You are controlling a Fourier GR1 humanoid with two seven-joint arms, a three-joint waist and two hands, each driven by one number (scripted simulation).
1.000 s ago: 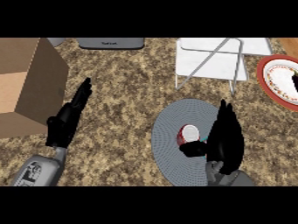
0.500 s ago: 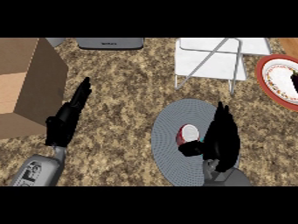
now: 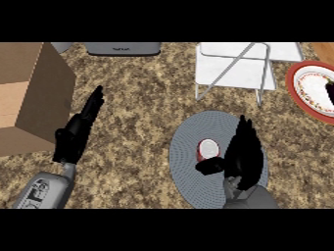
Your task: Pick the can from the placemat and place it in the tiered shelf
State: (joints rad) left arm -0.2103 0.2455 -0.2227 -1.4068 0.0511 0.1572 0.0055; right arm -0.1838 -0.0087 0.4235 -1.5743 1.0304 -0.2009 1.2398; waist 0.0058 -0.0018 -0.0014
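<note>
The right robot hand (image 3: 243,152) is edging slightly nearer the can (image 3: 208,148) than a second ago. Its fingers are straight and unclosed, and its thumb is reaching just under the can, though contact is hard to judge. The can is standing upright on the grey placemat (image 3: 191,184), so the grasp is only beginning. The left robot hand (image 3: 78,131) is resting open beside the cardboard box (image 3: 17,98). Across the speckled surface (image 3: 140,112), the white tiered shelf (image 3: 242,78) is waiting beyond the placemat, beside a red-rimmed plate (image 3: 292,88).

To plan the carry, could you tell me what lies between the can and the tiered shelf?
In the head view, only placemat and a strip of bare counter separate the can from the tiered shelf; no object stands there.
</note>
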